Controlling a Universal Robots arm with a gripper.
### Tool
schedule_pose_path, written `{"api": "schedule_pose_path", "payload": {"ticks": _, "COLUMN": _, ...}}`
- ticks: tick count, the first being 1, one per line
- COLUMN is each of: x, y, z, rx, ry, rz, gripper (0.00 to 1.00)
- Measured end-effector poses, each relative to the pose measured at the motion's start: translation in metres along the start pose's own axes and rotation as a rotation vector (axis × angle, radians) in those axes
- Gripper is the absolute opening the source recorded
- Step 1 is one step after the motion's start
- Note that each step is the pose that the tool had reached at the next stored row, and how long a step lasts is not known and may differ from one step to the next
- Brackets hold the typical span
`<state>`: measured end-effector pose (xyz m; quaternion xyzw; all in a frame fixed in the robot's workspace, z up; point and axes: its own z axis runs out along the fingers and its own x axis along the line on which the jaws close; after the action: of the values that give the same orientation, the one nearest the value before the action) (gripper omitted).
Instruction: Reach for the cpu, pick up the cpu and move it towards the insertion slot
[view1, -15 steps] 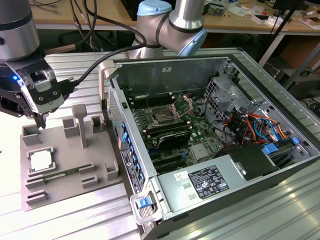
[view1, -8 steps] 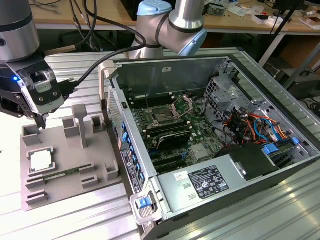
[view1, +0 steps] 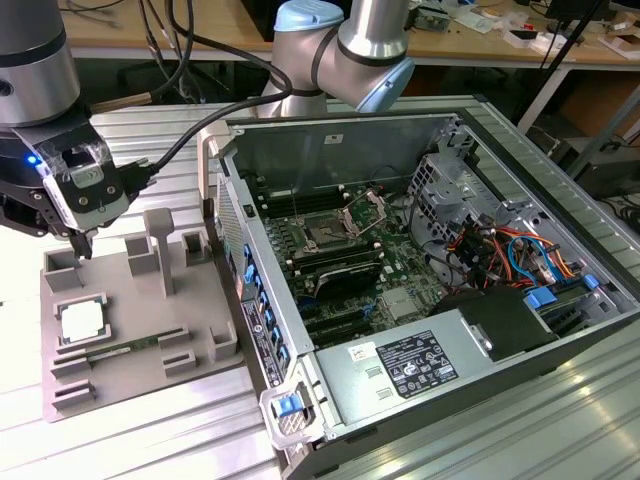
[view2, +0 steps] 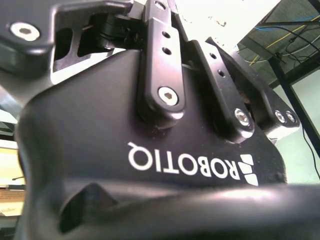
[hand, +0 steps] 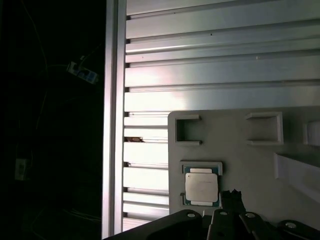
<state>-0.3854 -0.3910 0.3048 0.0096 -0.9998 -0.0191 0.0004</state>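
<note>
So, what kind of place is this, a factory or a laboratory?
Probably a robotics laboratory, not a factory line: a robot arm stands beside an open computer case on an aluminium-profile table, the cpu waits in a grey fixture plate, and wooden benches with loose cables stand behind.

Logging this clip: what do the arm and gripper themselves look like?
The arm is silver-grey tubing with pale blue joint caps. A black cable runs to the wrist, beside a small module with a blue light. The gripper is matt black, with bolted linkage bars and white lettering on its body.
</note>
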Motion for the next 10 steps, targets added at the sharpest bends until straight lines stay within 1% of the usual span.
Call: {"api": "schedule_pose_path", "payload": {"ticks": 10, "x": 0.0, "y": -0.0001, "z": 0.0018, "rx": 0.0, "ry": 0.0, "rz": 0.0, "gripper": 0.11}}
